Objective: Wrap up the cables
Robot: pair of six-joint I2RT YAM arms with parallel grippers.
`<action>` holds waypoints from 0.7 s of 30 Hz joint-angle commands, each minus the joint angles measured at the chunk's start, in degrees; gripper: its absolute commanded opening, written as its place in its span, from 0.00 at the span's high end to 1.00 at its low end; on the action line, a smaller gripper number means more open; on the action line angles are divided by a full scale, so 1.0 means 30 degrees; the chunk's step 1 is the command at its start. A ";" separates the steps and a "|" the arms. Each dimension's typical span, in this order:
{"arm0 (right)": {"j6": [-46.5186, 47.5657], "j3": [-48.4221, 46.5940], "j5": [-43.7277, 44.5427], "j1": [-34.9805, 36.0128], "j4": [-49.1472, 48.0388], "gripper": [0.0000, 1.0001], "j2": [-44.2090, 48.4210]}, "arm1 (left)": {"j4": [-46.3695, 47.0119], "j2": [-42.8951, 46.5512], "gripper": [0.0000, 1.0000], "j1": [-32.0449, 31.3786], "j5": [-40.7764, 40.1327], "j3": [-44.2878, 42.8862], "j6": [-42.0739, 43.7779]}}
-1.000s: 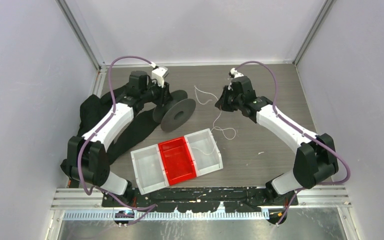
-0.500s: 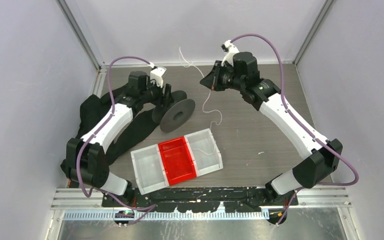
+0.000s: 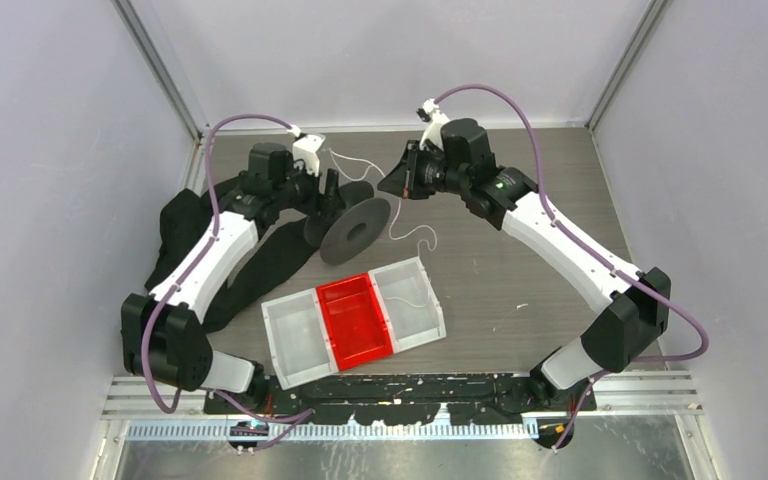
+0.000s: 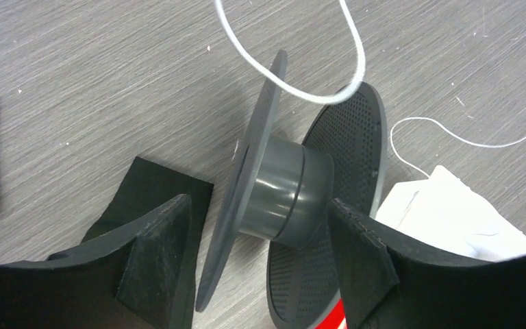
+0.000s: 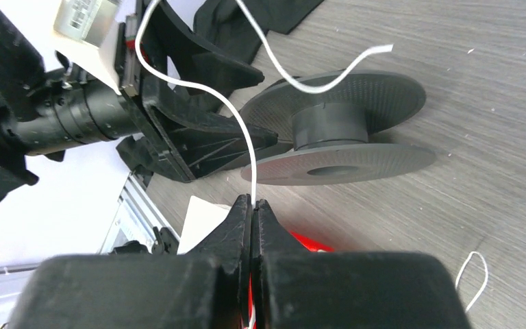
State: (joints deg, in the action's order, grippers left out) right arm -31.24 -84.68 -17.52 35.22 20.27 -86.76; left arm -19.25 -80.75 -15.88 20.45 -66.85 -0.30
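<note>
A thin white cable [image 5: 247, 144] runs up from my right gripper [image 5: 254, 203], which is shut on it. In the top view my right gripper [image 3: 401, 181] hovers just right of the grey spool [image 3: 358, 228]. The cable [image 3: 355, 160] loops left toward my left gripper [image 3: 334, 191] and also hangs down to the table. In the left wrist view my left gripper [image 4: 260, 205] is open. Its fingers straddle one flange of the spool [image 4: 349, 137], and a gap shows beside the left finger [image 4: 157, 253]. A cable loop [image 4: 315, 101] hangs above the spool hub.
A three-part tray [image 3: 290, 312] with a red middle bin [image 3: 355, 320] lies near the front. A cable end lies in its right white bin [image 3: 415, 298]. A wide black fabric strap [image 3: 270, 260] lies under the left arm. Grey walls stand on three sides.
My right gripper rose higher and moved left toward the spool with the cable. The cable's loop now hangs over the spool. My left gripper shifted slightly.
</note>
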 commanded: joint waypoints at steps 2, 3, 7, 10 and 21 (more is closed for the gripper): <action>-0.0615 0.0379 -0.0234 0.0501 -0.1402 0.99 -0.0315 | -0.0518 0.1238 0.24 0.0322 0.0242 -0.0562 -0.0703; -0.0643 0.0394 -0.0204 0.0512 -0.1463 0.99 -0.0373 | -0.0648 0.1291 0.24 0.0402 0.0310 -0.0568 -0.0734; -0.0767 0.0382 -0.0167 0.0580 -0.1719 0.99 -0.0513 | -0.1258 0.1548 0.23 0.0790 0.0553 -0.0693 -0.0922; -0.0997 0.0341 -0.0250 0.0718 -0.1903 0.99 -0.0631 | -0.1587 0.1907 0.21 0.1448 0.0980 -0.0560 -0.1219; -0.1750 0.0338 -0.0218 0.1678 -0.2856 0.99 -0.1472 | -0.0775 0.3454 0.16 0.2527 0.1684 0.1017 -0.2952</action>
State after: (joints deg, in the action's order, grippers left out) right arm -34.61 -83.22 -17.69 39.18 16.05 -90.02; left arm -24.27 -73.28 -8.97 23.88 -65.91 -6.04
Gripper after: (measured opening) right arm 0.022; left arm 0.816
